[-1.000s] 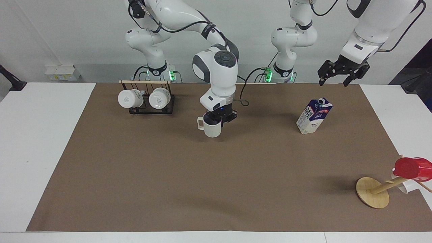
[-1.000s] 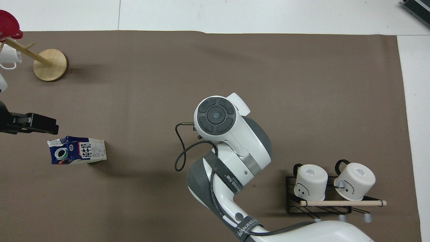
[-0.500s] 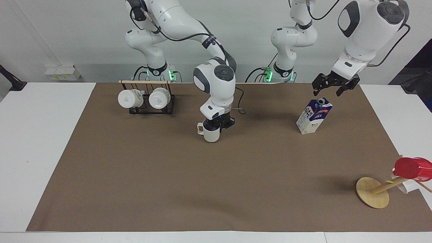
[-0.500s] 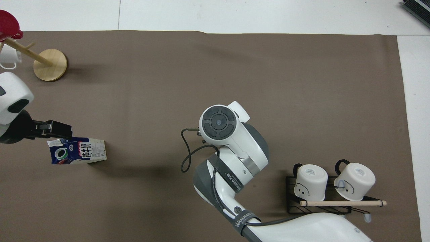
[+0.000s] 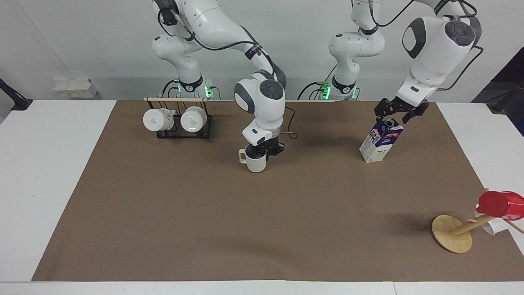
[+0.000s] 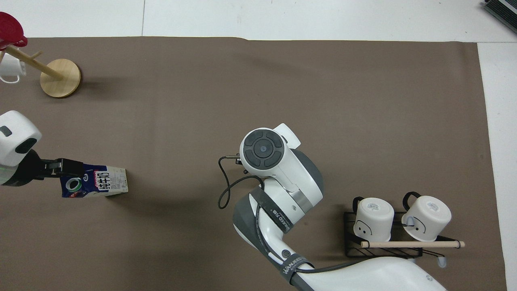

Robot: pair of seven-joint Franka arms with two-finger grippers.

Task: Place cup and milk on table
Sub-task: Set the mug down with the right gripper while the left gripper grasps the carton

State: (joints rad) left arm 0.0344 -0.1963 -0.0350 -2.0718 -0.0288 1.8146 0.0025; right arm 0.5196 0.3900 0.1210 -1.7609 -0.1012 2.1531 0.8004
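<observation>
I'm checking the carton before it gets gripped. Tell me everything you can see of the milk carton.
The milk carton is a small white gable-top box, seemingly cardboard, with blue and red print and a round green-and-white cap on its sloped top. It stands on the brown mat toward the left arm's end of the table, apart from the other objects. The left gripper is open right over its top; whether it touches the carton cannot be told.

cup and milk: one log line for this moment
cup on mat, right gripper at its rim | milk on mat | left gripper open over milk
</observation>
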